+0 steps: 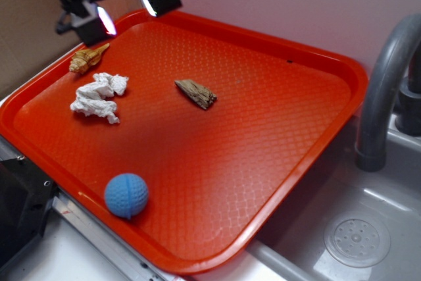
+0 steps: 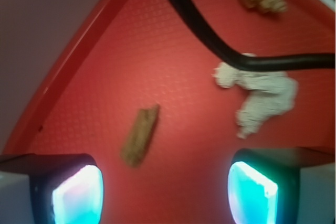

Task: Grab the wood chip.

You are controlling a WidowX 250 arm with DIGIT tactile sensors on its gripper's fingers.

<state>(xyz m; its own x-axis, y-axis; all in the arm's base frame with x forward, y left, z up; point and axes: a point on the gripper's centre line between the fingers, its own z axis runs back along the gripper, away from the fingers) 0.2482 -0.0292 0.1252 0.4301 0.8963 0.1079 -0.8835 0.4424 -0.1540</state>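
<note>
Approaching chip (image 1: 196,93): lower gripper (image 1: 125,11) straight over it, turn wrist so 2 fingers (image 2: 79,192) close across narrow width, not along grain. Gripper wide open, holding nothing, high over tray (image 1: 309,162) corner. Chip flat on tray, below and ahead of fingers, nearer one pad; tissue (image 2: 262,98) off to other side.

Everything sat on the tray (image 1: 309,156): wood chip (image 1: 196,93) about mid-tray, tissue (image 1: 99,97) off to its left, seashell (image 1: 88,58) behind that, ball (image 1: 126,195) by the front edge.
</note>
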